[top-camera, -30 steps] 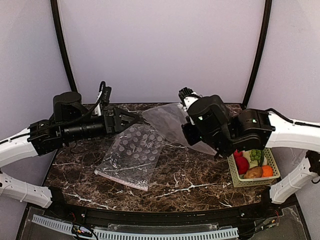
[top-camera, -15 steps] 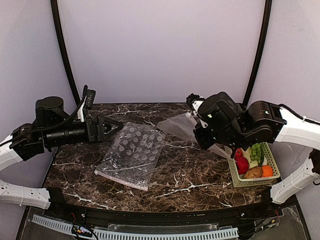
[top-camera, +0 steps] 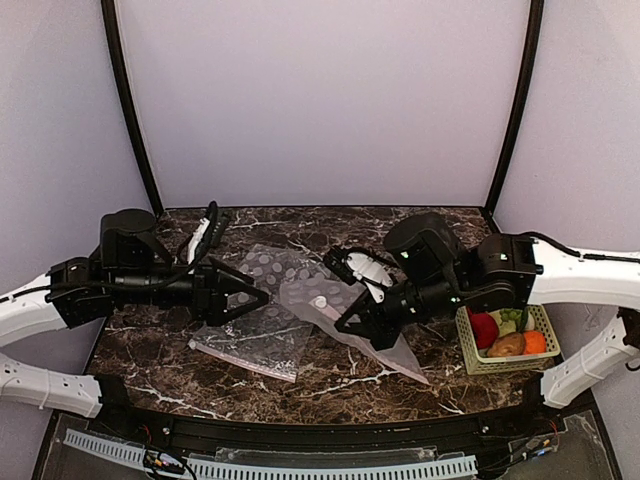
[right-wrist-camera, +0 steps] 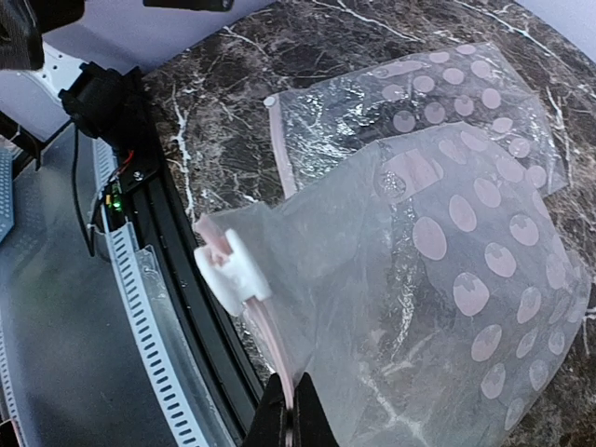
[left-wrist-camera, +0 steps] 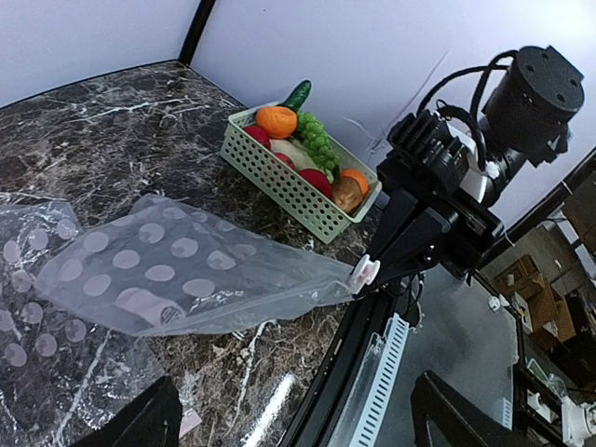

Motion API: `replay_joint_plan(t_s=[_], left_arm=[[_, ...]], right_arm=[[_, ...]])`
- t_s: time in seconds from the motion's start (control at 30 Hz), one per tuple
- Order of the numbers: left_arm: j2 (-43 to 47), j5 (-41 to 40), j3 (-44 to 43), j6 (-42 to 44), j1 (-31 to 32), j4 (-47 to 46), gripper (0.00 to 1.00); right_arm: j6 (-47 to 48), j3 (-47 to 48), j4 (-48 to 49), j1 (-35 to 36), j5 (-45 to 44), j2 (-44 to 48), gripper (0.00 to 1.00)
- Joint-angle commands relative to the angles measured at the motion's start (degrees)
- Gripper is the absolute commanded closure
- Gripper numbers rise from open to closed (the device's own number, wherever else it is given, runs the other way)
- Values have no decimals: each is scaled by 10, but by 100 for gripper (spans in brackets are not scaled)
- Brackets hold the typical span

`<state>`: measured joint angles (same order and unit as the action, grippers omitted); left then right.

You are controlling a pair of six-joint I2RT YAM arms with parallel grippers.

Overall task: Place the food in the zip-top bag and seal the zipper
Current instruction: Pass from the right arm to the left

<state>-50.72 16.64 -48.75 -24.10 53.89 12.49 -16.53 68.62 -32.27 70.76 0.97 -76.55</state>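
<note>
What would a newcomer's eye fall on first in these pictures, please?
Most striking is the clear spotted bag, held up over the middle of the table by the right claw, which is shut on its pink strip beside the white slider. A second spotted bag lies flat on the marble toward the left arm's side. A pale green basket at the right edge holds toy fruit and vegetables.

food (top-camera: 485, 328) in basket (top-camera: 500, 364), zip-top bag (top-camera: 312, 300) to left

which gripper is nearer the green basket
Right. The right gripper, shut on the raised bag, is just left of the basket; the left gripper, open, is farther left over the flat bag.
</note>
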Motion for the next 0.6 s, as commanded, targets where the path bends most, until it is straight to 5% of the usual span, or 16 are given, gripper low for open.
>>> replay_joint_plan(t_s=[0.0, 0.57], left_arm=[[-36, 80, 13, 38, 17, -58, 15], [-93, 74, 26, 48, 54, -155, 27]], right_arm=[[-4, -26, 85, -27, 135, 11, 100], [-12, -29, 101, -31, 196, -10, 100]])
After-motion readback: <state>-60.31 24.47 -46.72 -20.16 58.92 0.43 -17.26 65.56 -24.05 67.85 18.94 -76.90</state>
